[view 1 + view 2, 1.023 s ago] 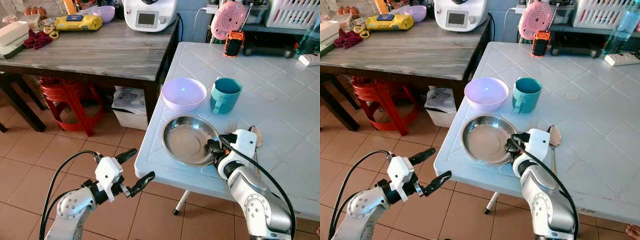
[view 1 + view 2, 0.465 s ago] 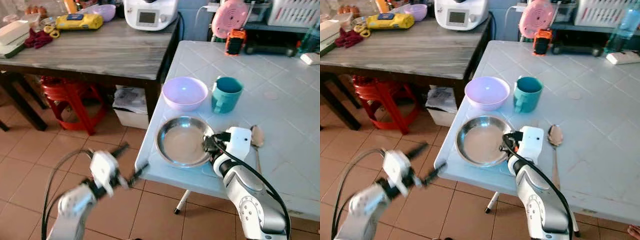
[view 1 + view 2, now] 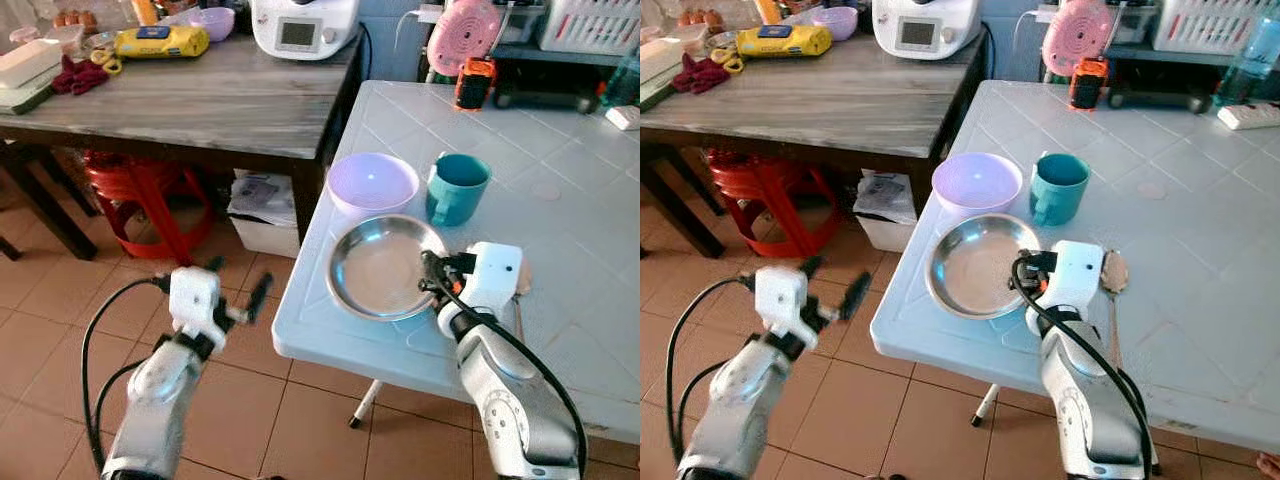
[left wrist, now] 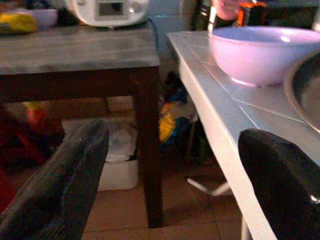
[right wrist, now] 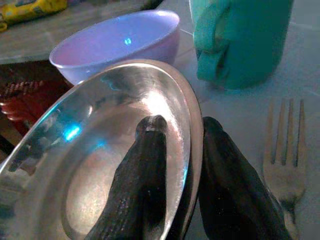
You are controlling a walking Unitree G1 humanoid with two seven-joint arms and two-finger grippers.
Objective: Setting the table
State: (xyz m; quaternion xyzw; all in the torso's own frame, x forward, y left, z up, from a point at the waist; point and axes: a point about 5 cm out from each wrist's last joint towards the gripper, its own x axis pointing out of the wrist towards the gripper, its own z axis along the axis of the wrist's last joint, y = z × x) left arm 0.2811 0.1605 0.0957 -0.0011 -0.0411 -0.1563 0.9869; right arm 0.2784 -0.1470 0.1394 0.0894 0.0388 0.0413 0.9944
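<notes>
**Right gripper pinches the plate rim**

The right gripper (image 5: 182,165) is clamped on the near rim of the steel plate (image 3: 378,266), one finger inside the dish and one outside. This grip on the edge probably lets the robot slide or lift the plate to its proper place. The plate is empty and is held tilted over the white table (image 3: 560,180), close to its front edge. Just behind the plate stands the purple bowl (image 3: 372,183), also empty, and beside the bowl the teal mug (image 3: 457,187); what is inside it I cannot see. A fork (image 5: 285,150) lies just beside the plate. The left gripper (image 3: 235,300) hangs spread and empty over the floor, off the table's edge.
</notes>
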